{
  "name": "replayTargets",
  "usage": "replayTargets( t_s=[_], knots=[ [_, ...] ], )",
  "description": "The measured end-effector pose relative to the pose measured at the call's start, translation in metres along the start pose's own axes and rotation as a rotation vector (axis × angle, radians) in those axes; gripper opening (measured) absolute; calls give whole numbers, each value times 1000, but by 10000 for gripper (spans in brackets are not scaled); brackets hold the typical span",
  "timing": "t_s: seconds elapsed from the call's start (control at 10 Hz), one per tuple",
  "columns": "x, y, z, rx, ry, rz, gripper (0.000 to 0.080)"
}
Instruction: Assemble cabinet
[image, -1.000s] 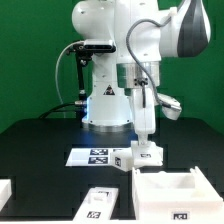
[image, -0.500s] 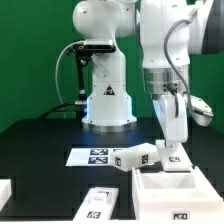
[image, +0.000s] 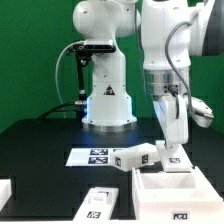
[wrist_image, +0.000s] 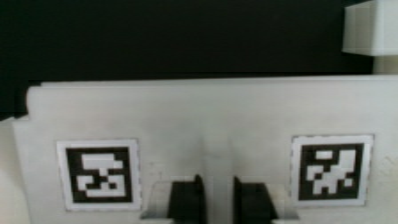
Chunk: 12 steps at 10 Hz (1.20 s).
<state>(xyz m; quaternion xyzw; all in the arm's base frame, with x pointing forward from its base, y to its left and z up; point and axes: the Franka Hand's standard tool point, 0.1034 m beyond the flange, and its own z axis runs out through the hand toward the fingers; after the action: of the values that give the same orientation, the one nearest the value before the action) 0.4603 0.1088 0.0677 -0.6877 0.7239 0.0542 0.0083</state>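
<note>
Fingers (wrist_image: 160, 203) closed almost right down, tips gripping tagged cabinet panel (image: 136, 160); it seems held. Panel leans just beside open cabinet box (image: 165, 203), toward exterior view's right of bench (image: 40, 150). Plastic looks light, stiff, slick; best taken by thin edge, clear of tags.

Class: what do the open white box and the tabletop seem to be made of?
Open white box: likely matte plastic; smooth, even, thick walls. Tabletop: black and matte, perhaps cloth or coated board; no glare, so uncertain.
</note>
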Motion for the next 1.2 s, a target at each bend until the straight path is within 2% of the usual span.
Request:
replayTargets(
  t_s=[0.1,0.2,0.4,0.5,0.9,1.2],
  knots=[
    [-1,-3,-2,7,-2,-1,64],
    [0,-6,-3,29,4,-1,64],
    [3,-7,-3,31,7,3,64],
    [6,-10,-4,59,16,1,64],
    [7,-10,-2,53,19,1,64],
    [0,-13,-4,57,15,1,64]
  ],
)
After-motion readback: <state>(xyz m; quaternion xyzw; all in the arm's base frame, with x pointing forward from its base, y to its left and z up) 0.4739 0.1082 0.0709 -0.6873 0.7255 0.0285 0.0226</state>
